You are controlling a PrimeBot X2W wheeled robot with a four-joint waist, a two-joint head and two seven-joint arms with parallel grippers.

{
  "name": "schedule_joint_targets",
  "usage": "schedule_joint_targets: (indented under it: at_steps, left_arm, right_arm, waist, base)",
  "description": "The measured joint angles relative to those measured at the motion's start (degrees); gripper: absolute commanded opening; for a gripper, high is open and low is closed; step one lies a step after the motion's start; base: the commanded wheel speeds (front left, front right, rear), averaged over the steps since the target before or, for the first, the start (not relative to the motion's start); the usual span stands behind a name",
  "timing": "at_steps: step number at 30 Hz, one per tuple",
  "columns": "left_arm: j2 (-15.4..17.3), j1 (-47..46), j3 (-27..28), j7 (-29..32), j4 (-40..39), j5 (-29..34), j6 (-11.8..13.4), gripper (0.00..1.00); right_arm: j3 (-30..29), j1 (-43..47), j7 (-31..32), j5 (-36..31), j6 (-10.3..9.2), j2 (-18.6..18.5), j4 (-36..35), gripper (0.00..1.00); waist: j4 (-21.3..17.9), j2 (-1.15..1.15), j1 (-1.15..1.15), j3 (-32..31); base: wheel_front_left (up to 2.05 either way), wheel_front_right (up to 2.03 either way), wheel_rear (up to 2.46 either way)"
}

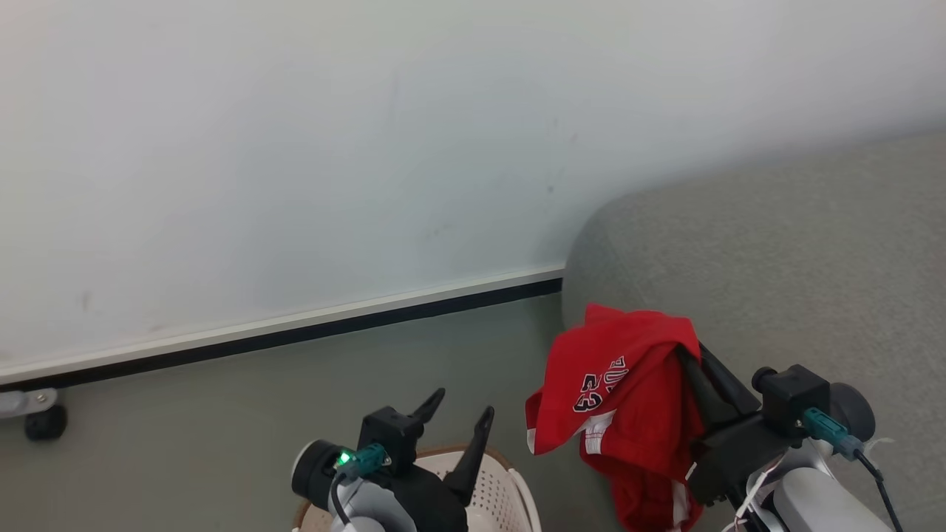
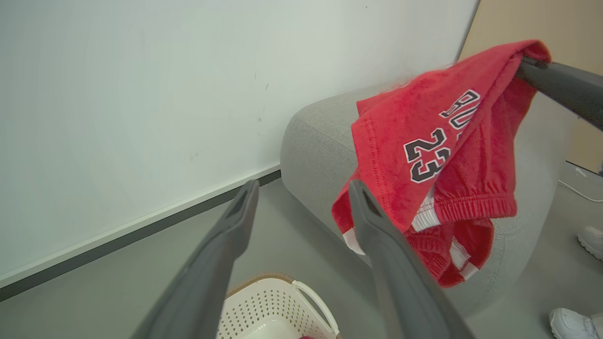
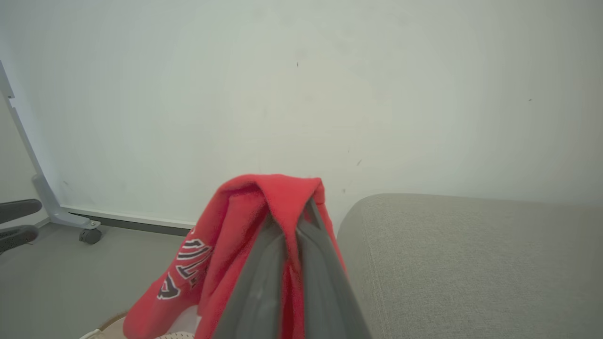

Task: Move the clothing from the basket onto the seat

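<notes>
A red garment (image 1: 628,391) with white trim and the number 23 hangs from my right gripper (image 3: 301,221), which is shut on its top fold. It dangles at the left front corner of the grey seat (image 1: 776,281), above the floor. In the left wrist view the same clothing (image 2: 433,141) droops in front of the seat (image 2: 320,141). My left gripper (image 1: 462,414) stands open and empty above the cream basket (image 1: 510,488), just left of the garment. The basket (image 2: 278,306) lies below the left fingers (image 2: 235,226), its inside mostly out of frame.
A white wall with a dark baseboard (image 1: 295,332) runs behind the floor. A wheeled stand foot (image 3: 70,219) sits at the far left by the wall. A person's white shoes (image 2: 591,240) stand on the floor beyond the seat.
</notes>
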Motion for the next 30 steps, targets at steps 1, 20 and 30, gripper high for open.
schedule_joint_targets:
  at_steps: [1,20,30]
  left_arm:
    - [-0.12,0.29,-0.29,-0.01,-0.2,0.3,0.0,1.0]
    - [-1.71,1.92,-1.11,-0.99,-4.82,4.11,0.58,1.0]
    - [-0.34,-3.42,-0.48,-1.0,-6.94,7.68,1.02,1.0]
  right_arm:
    - [-0.21,0.21,0.01,-0.31,-0.34,-0.33,-0.81,0.0]
    - [-3.47,-5.42,0.6,-1.82,-0.81,-5.23,-7.55,0.0]
    - [-7.02,-23.58,3.35,-1.16,1.24,-5.26,-1.3,0.0]
  waist:
    - [-0.6,0.0,0.0,0.02]
    - [-9.83,0.0,0.0,5.41]
    - [-10.09,0.0,0.01,12.39]
  base:
    - [0.0,0.0,0.0]
    - [0.0,0.0,0.0]
    - [0.0,0.0,0.0]
